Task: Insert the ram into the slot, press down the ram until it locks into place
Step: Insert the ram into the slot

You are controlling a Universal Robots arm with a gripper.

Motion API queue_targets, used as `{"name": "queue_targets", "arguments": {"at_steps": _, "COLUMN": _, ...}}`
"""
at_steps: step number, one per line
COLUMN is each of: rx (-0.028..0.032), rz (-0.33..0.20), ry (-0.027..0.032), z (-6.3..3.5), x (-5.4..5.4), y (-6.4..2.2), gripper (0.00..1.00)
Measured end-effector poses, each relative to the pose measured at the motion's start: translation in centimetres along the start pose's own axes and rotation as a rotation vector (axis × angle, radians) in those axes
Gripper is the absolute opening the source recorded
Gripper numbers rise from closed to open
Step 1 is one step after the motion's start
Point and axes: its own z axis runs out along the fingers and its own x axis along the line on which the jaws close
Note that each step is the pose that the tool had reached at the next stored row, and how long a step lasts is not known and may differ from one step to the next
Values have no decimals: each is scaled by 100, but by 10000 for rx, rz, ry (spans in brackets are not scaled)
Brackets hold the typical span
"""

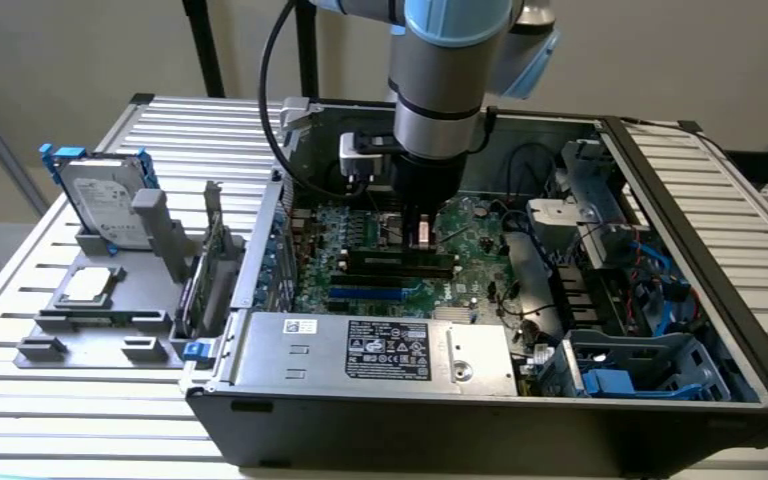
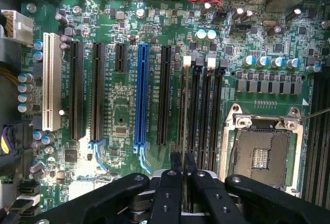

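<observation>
My gripper point(image 2: 183, 162) is shut on the ram point(image 2: 184, 110), a thin stick seen edge-on between the two black fingers point(image 2: 174, 168). The ram stands upright, lined up along the memory slot point(image 2: 181, 87) that lies closest to the long black expansion slots. Three identical black sockets point(image 2: 207, 116) run parallel beside it, with white latches at their far ends. In the exterior view the gripper point(image 1: 420, 232) reaches down into the open computer case, just above the black sockets point(image 1: 391, 262). Whether the ram is seated in the slot I cannot tell.
The green motherboard point(image 2: 118, 105) carries a blue slot point(image 2: 142, 95), a white slot point(image 2: 51, 80) and an open CPU socket point(image 2: 260, 152). In the exterior view a grey power supply point(image 1: 371, 345) fills the case front. A hard drive point(image 1: 101, 200) stands outside, at the exterior view's left.
</observation>
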Motion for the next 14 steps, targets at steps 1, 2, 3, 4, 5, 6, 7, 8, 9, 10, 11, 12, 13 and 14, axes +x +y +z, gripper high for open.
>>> {"name": "queue_targets", "arguments": {"at_steps": 1, "rx": 0, "rz": 0, "ry": 3, "z": 2, "x": -2, "y": 0, "gripper": 13}}
{"name": "queue_targets", "arguments": {"at_steps": 2, "rx": 0, "rz": 0, "ry": 6, "z": 4, "x": -3, "y": 0, "gripper": 13}}
{"name": "queue_targets", "arguments": {"at_steps": 3, "rx": 0, "rz": 1, "ry": 10, "z": 6, "x": -4, "y": 0, "gripper": 13}}
{"name": "queue_targets", "arguments": {"at_steps": 4, "rx": 0, "rz": 2, "ry": 17, "z": 8, "x": -5, "y": 0, "gripper": 13}}
{"name": "queue_targets", "arguments": {"at_steps": 5, "rx": 0, "rz": 3, "ry": 21, "z": 10, "x": -6, "y": 0, "gripper": 13}}
{"name": "queue_targets", "arguments": {"at_steps": 6, "rx": 0, "rz": 4, "ry": 25, "z": 13, "x": -7, "y": 0, "gripper": 13}}
{"name": "queue_targets", "arguments": {"at_steps": 7, "rx": 0, "rz": 4, "ry": 31, "z": 15, "x": -8, "y": -1, "gripper": 13}}
{"name": "queue_targets", "arguments": {"at_steps": 8, "rx": 0, "rz": 5, "ry": 35, "z": 18, "x": -9, "y": 0, "gripper": 13}}
{"name": "queue_targets", "arguments": {"at_steps": 9, "rx": 0, "rz": 6, "ry": 39, "z": 20, "x": -10, "y": -1, "gripper": 13}}
{"name": "queue_targets", "arguments": {"at_steps": 10, "rx": 0, "rz": 7, "ry": 43, "z": 22, "x": -11, "y": -1, "gripper": 13}}
{"name": "queue_targets", "arguments": {"at_steps": 11, "rx": 0, "rz": 8, "ry": 46, "z": 24, "x": -12, "y": -1, "gripper": 13}}
{"name": "queue_targets", "arguments": {"at_steps": 12, "rx": 0, "rz": 9, "ry": 49, "z": 26, "x": -13, "y": -1, "gripper": 13}}
{"name": "queue_targets", "arguments": {"at_steps": 13, "rx": 0, "rz": 9, "ry": 49, "z": 27, "x": -14, "y": -1, "gripper": 13}}
{"name": "queue_targets", "arguments": {"at_steps": 14, "rx": 1, "rz": 9, "ry": 49, "z": 27, "x": -14, "y": -1, "gripper": 13}}
